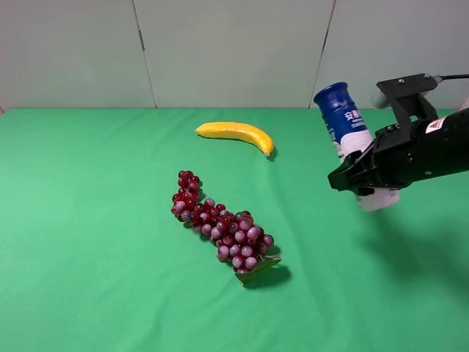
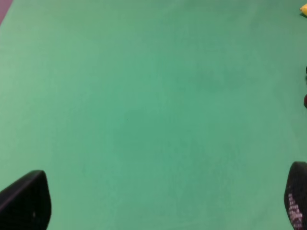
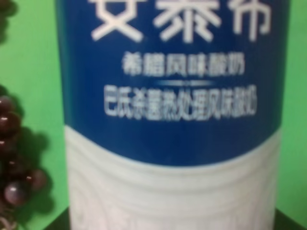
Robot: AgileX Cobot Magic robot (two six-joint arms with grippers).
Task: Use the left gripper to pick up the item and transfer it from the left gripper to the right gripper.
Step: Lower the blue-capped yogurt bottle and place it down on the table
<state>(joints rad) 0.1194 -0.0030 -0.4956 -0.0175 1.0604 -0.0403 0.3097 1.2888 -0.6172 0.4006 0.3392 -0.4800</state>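
The right gripper (image 1: 357, 174) is matte black and angular, on a black arm (image 1: 440, 150) bearing a white sticker (image 1: 435, 125) with an orange-red triangle. A black bracket (image 1: 407, 89) rises above it, trailing a black cable (image 1: 454, 76). The left gripper (image 2: 160, 203) shows two rounded black fingertips (image 2: 26, 201), one with a pale dotted pad (image 2: 296, 211).

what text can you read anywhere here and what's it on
"安慕希": big white characters on the bottle's blue label, tops cut off.
"希腊风味酸奶": smaller line beneath.
"巴氏杀菌热处理风味酸奶": next line down, blurred, so a likely reading.
Warning sticker on the arm: too small to read.
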